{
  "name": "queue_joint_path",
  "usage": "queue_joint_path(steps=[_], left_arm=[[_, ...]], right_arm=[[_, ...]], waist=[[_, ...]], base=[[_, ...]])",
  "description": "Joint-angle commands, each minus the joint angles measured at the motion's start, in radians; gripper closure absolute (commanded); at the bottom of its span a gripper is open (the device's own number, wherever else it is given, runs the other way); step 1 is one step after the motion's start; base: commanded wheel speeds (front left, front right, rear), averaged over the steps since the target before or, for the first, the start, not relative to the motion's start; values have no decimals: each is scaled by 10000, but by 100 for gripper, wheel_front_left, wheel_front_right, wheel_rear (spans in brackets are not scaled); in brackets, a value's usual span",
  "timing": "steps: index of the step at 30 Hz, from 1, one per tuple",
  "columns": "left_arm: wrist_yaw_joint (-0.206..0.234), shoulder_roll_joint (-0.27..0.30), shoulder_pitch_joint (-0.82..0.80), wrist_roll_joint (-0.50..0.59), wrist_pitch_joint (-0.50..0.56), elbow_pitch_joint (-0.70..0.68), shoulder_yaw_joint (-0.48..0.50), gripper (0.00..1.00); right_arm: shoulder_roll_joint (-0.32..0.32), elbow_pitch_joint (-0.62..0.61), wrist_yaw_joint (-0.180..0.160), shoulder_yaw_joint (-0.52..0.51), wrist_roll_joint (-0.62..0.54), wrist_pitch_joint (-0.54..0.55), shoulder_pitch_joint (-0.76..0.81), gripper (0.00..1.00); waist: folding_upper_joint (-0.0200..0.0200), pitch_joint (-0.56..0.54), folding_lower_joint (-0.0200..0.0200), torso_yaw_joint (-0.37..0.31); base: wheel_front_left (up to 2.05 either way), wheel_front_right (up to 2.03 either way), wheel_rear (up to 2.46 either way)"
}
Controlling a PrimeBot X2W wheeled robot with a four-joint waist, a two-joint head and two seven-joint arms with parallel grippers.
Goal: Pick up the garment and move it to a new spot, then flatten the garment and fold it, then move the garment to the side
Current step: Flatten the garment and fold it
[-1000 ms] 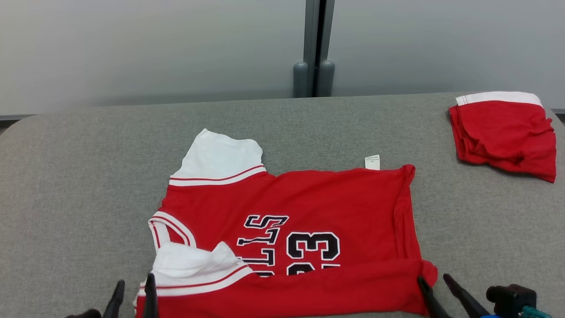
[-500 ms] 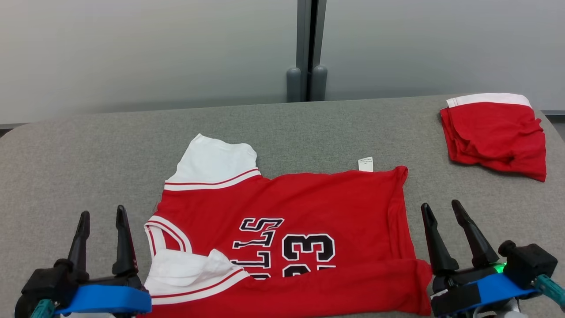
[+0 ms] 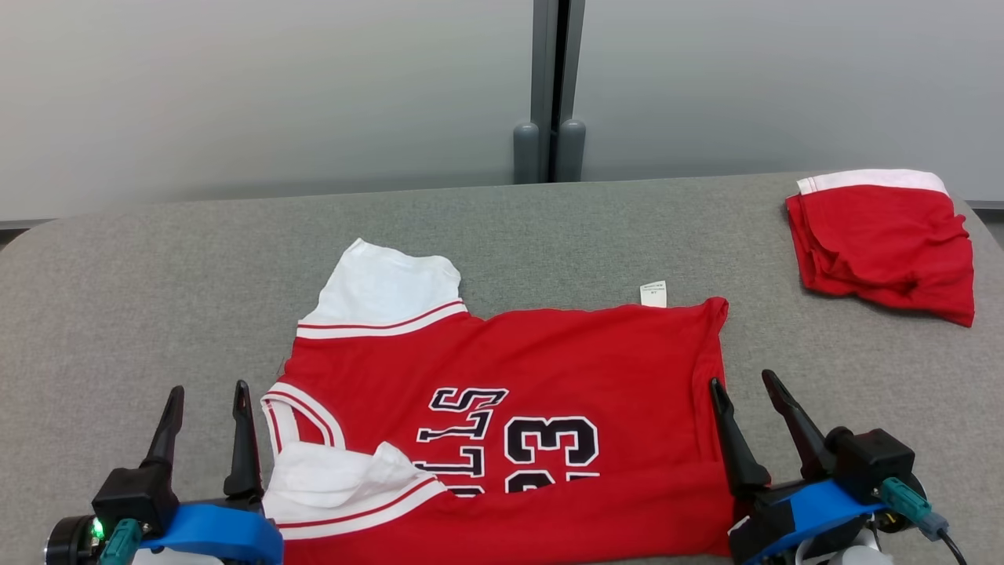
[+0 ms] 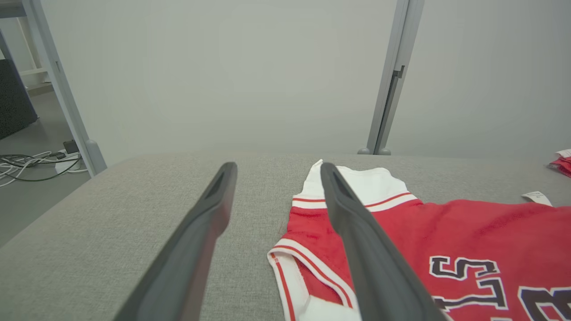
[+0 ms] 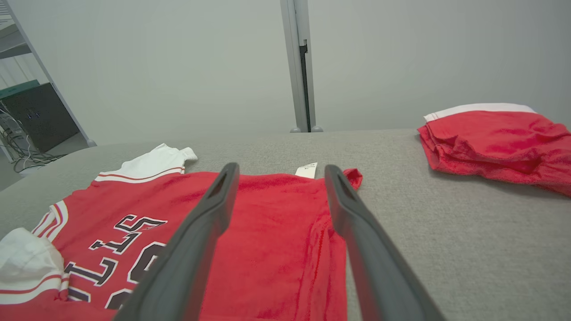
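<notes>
Now my left gripper (image 3: 209, 388) and right gripper (image 3: 741, 378) both stand wide open and empty at either end of the garment (image 3: 549, 369). It lies flat mid-desk (image 3: 157, 275), near edge folded over, so I judge they are placed for the next fold.

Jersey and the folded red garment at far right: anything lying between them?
Nothing: only bare grey table between the jersey and the folded red garment, as the head and right wrist views show.

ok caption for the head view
Open left gripper and open right gripper poised at either end of the part-folded red jersey
</notes>
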Motion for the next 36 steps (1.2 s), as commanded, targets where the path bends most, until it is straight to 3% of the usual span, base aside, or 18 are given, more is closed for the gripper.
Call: queue_joint_path(steps=[1, 24, 30, 36], left_arm=[[-25, 7, -136, 81, -42, 81, 68, 0], [-346, -201, -278, 518, -42, 687, 541, 0], [-482, 361, -1987, 444, -42, 1279, 1, 0], [-510, 1209, -4712, -614, 592, 2504, -1641, 0]], right_arm=[[21, 48, 2, -53, -19, -46, 58, 0], [166, 342, 2, -516, -465, -51, 147, 0], [-416, 718, 2, -520, -725, 22, -1058, 0], [-1039, 1618, 2, 50, -649, 1438, -3346, 0]], waist=[[-1, -4, 0, 24], [-1, -51, 0, 56], [-1, 243, 0, 19], [-1, 937, 0, -292]], base=[[0, 0, 0], [0, 0, 0], [0, 0, 0], [0, 0, 0]])
